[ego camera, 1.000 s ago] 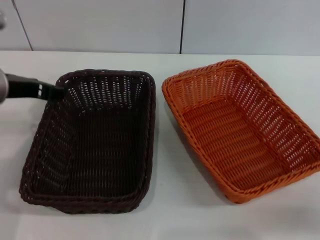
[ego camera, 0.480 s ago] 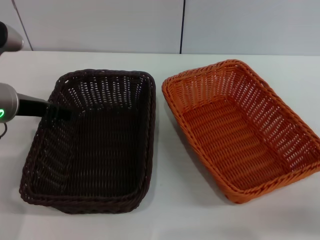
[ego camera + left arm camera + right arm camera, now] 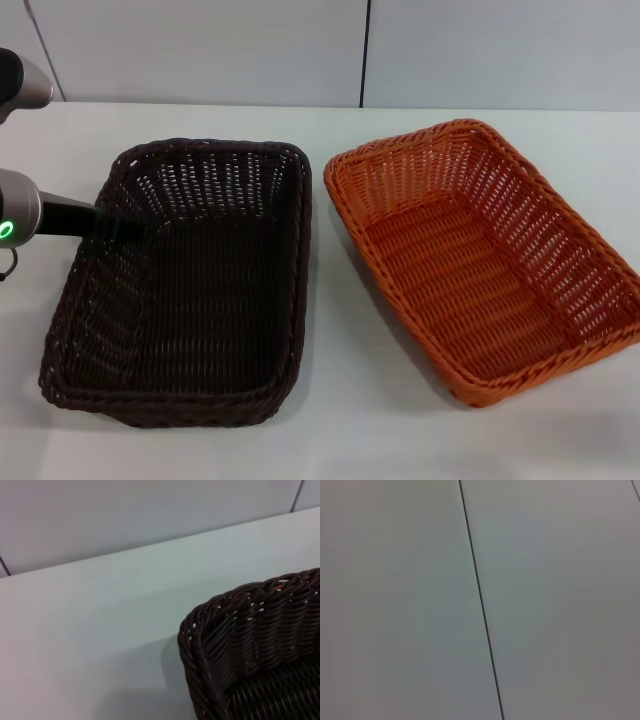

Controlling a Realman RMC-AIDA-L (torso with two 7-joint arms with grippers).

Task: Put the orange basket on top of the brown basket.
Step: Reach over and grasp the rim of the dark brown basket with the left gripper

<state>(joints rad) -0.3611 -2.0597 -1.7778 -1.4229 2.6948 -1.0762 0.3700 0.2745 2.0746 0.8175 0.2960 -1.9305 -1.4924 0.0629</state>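
Looking down from the head camera, I find the brown basket (image 3: pixel 185 285) nearest me, flat on the white table (image 3: pixel 330 420), its left rim under my left gripper (image 3: pixel 118 222). That gripper reaches in from the left edge and sits at the rim's far-left stretch, dark against dark weave; I cannot tell how its fingers stand, nor whether they touch the wicker. Right of the gripper, across the brown basket and a narrow strip of table, the orange basket (image 3: pixel 490 255) lies angled, apart from its neighbour. Beyond both runs the pale wall (image 3: pixel 200 50). My left wrist camera shows one brown corner (image 3: pixel 235 645). The right gripper is out of sight.
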